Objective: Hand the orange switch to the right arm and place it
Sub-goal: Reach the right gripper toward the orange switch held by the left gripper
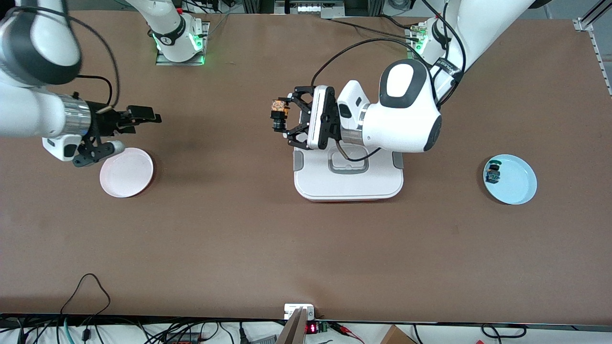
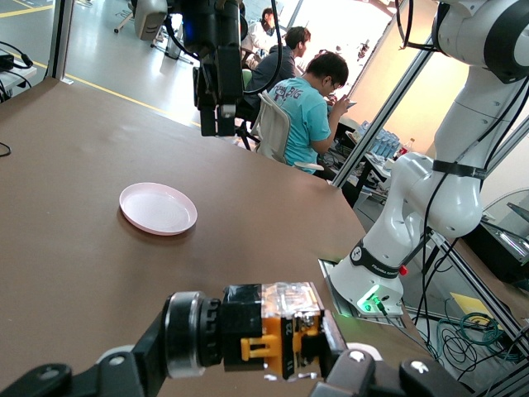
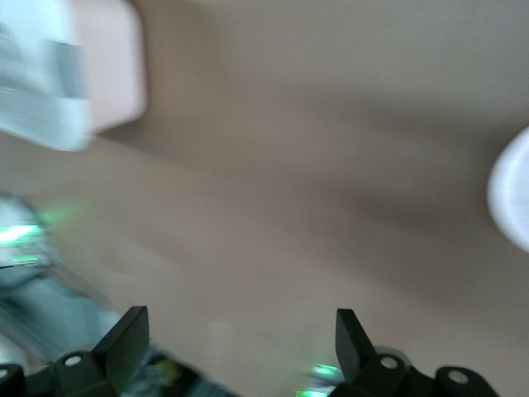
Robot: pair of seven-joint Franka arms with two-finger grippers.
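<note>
Fingers of left gripper (image 1: 283,119) pinch orange switch (image 1: 278,114), aloft over table (image 1: 239,229) beside white box (image 1: 349,179). Right gripper (image 1: 136,122) above pink plate (image 1: 126,172).
Left wrist: orange switch (image 2: 269,331) clamped.
Right wrist: fingers (image 3: 124,339) spread, nothing between.

The table (image 1: 229,229) looked matt brown, faintly fibrous. The pink plate (image 1: 126,172) and blue plate (image 1: 514,180) seemed smooth, glossy plastic. The right arm (image 1: 33,110) wore shiny metal banding.
</note>
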